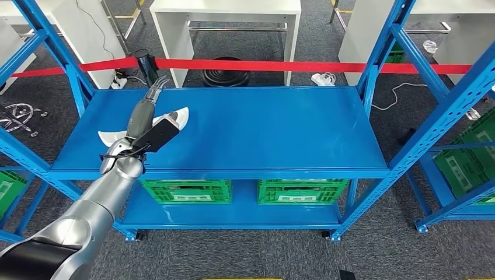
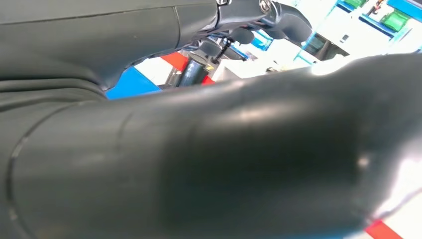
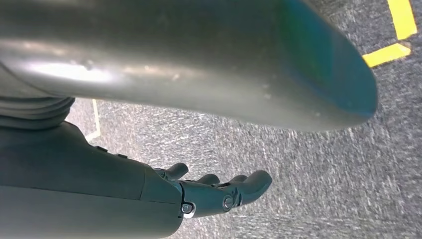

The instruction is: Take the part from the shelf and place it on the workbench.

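Head view looks down on the blue shelf; wrist views sit close behind each arm.

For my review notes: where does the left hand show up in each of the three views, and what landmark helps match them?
Head view: the left hand reaches over the blue shelf, above the white part.
Left wrist view: the left hand is a dark blur up close, so its state is unclear.
Right wrist view: not in it; the right hand hangs over grey floor.
Shared landmark: the red tape.
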Controlling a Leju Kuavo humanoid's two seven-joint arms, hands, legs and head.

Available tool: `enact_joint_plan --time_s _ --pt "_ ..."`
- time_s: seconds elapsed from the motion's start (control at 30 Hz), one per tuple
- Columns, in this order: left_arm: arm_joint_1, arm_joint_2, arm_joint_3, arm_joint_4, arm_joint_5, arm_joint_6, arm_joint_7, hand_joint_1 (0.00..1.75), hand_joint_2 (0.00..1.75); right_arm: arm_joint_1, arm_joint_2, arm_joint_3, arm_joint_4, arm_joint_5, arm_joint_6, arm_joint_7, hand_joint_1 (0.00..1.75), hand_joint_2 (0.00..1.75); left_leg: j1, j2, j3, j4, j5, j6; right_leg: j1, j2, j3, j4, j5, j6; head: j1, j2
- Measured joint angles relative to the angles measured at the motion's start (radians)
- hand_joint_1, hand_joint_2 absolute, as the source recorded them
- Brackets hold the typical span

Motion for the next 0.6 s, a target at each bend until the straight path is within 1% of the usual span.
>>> enact_joint_plan --time_s 0.03,0.07,0.1,0.17,0.2,0.23,0.27,0.3,0.33,0.37,0.4,0.47,0.53,0.57,0.6 --pt "-0.001 0.001 0.0 0.0 0.0 0.0 0.0 0.0 0.0 0.0 0.0 0.0 0.0 0.0 0.0 0.0 0.0 0.0 0.002 0.0 0.006 -0.005 0.0 0.007 0.0 0.0 -0.002 0.008 -0.006 0.005 0.001 0.0" --pt "-0.003 0.001 0.0 -0.001 0.0 0.0 0.0 0.0 0.0 0.0 0.0 0.0 0.0 0.0 0.0 0.0 0.0 0.0 0.005 0.0 0.012 -0.01 0.0 0.013 0.001 -0.001 -0.013 0.034 -0.019 0.009 0.002 0.0" --pt "-0.005 0.0 0.0 -0.001 0.0 -0.001 0.0 0.0 0.0 -0.001 0.0 0.0 0.0 0.0 0.0 0.0 0.0 0.0 0.007 0.0 0.017 -0.013 -0.002 0.019 0.0 -0.001 -0.038 0.082 -0.041 0.011 0.003 0.0" --pt "-0.007 -0.003 0.0 0.0 -0.004 -0.007 0.003 0.0 0.0 0.0 0.0 0.0 0.0 -0.001 0.0 -0.002 0.0 0.0 0.005 0.0 0.022 -0.012 -0.01 0.027 0.001 -0.001 -0.116 0.217 -0.092 0.015 0.005 0.0" --pt "-0.006 -0.004 0.0 0.001 -0.007 -0.01 0.006 0.0 0.0 0.0 0.0 0.0 0.0 -0.003 -0.001 -0.003 0.0 0.0 0.005 0.0 0.025 -0.011 -0.014 0.028 0.001 -0.001 -0.151 0.267 -0.102 0.016 0.005 0.0" --pt "-0.005 -0.005 0.0 0.002 -0.011 -0.013 0.01 0.0 0.0 0.001 0.0 0.0 0.0 -0.004 -0.001 -0.004 0.0 0.0 0.004 -0.001 0.028 -0.009 -0.019 0.027 0.001 -0.001 -0.169 0.283 -0.09 0.016 0.006 0.0" --pt "-0.005 -0.006 0.0 0.002 -0.015 -0.016 0.013 0.0 0.0 0.002 0.0 0.0 0.0 -0.006 -0.001 -0.005 0.0 0.0 0.005 -0.002 0.033 -0.006 -0.025 0.025 0.001 -0.001 -0.166 0.257 -0.059 0.016 0.006 0.0" --pt "-0.006 -0.008 0.0 0.002 -0.017 -0.018 0.015 0.0 0.0 0.002 0.0 0.0 0.0 -0.007 -0.002 -0.006 0.0 0.0 0.006 -0.003 0.039 -0.002 -0.033 0.022 0.001 -0.001 -0.143 0.194 -0.013 0.015 0.006 0.0" --pt "-0.008 -0.009 0.0 0.003 -0.02 -0.021 0.016 0.0 0.0 0.002 0.0 0.0 0.0 -0.007 -0.002 -0.006 0.0 0.0 0.006 -0.003 0.043 0.002 -0.041 0.017 0.001 -0.002 -0.114 0.127 0.022 0.014 0.006 0.0" --pt "-0.01 -0.01 0.0 0.003 -0.021 -0.024 0.017 0.0 0.0 0.001 -0.001 0.0 0.0 -0.008 -0.002 -0.005 0.0 0.0 0.004 -0.004 0.046 0.008 -0.049 0.012 0.002 -0.002 -0.088 0.068 0.045 0.01 0.006 0.0" --pt "-0.012 -0.011 0.0 0.004 -0.023 -0.026 0.019 0.0 0.0 0.001 -0.001 0.0 0.0 -0.008 -0.002 -0.003 0.0 0.0 0.003 -0.004 0.047 0.011 -0.055 0.007 0.002 -0.002 -0.071 0.031 0.053 0.006 0.006 0.0" --pt "-0.014 -0.012 -0.001 0.006 -0.027 -0.03 0.022 0.0 0.0 0.001 0.0 0.0 0.001 -0.006 -0.003 0.003 0.0 0.0 -0.001 -0.006 0.048 0.01 -0.06 -0.003 0.005 -0.001 -0.063 0.016 0.044 -0.005 0.006 0.0" --pt "-0.014 -0.012 -0.001 0.008 -0.034 -0.031 0.013 0.0 0.0 0.003 0.0 0.0 0.001 -0.002 -0.002 0.008 0.0 0.0 0.0 -0.004 0.051 0.013 -0.068 -0.015 0.002 -0.001 -0.054 0.012 0.041 -0.017 0.005 0.0" --pt "-0.014 -0.012 -0.001 0.009 -0.04 -0.032 0.006 0.0 0.0 0.003 0.0 0.0 0.001 0.001 0.0 0.009 0.0 0.0 0.001 -0.003 0.042 0.036 -0.081 -0.021 0.0 -0.001 -0.048 0.009 0.039 -0.023 0.003 0.0" --pt "-0.013 -0.012 -0.002 0.011 -0.048 -0.032 0.003 0.0 0.0 0.003 0.0 0.0 0.001 0.004 0.002 0.01 0.0 0.0 0.002 -0.002 0.02 0.08 -0.101 -0.027 -0.001 -0.001 -0.041 0.007 0.037 -0.028 0.001 0.0"
